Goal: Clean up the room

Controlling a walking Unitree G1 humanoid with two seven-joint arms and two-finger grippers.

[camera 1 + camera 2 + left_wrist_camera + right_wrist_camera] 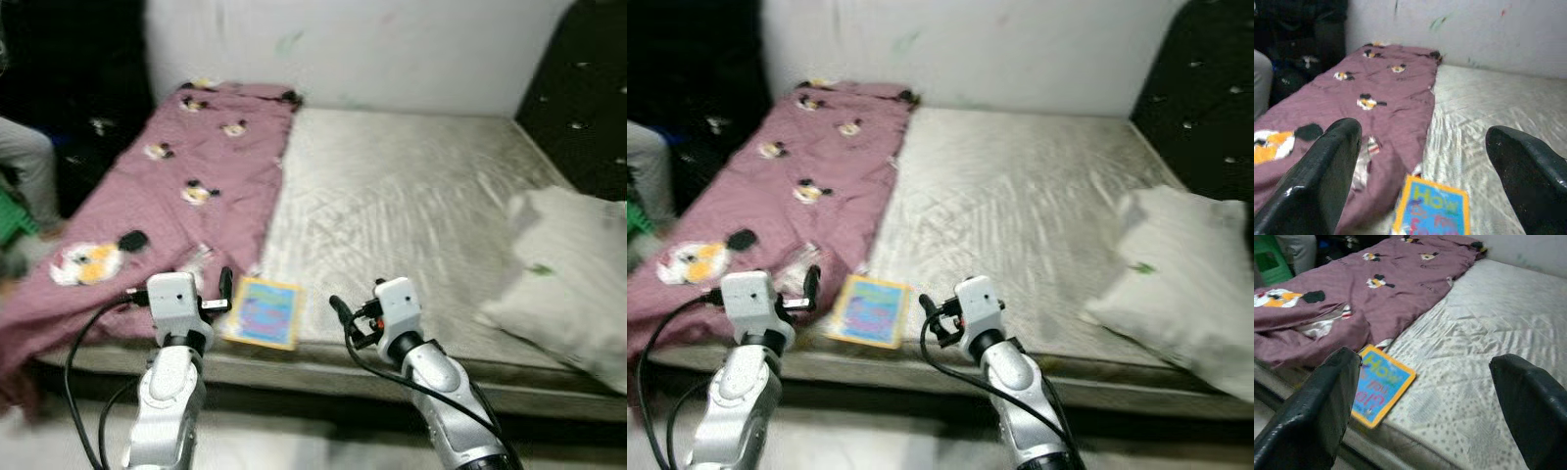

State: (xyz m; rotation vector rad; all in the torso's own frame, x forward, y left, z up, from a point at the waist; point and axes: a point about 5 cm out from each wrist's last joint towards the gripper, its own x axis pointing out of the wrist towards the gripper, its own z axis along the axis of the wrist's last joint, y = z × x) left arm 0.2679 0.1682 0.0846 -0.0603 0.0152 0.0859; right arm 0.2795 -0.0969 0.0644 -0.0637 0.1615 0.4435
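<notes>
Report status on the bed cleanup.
Left pincer and right pincer open, empty, at bed edge. Picture book on mattress between them. Path clear.

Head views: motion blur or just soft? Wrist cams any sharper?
Left and right eye views: soft all over, book print unreadable, pillow washed out. Left wrist view: left gripper fingers blurred, book partly legible. Right wrist view: sharpest, blanket print distinct, right gripper blurred.
</notes>
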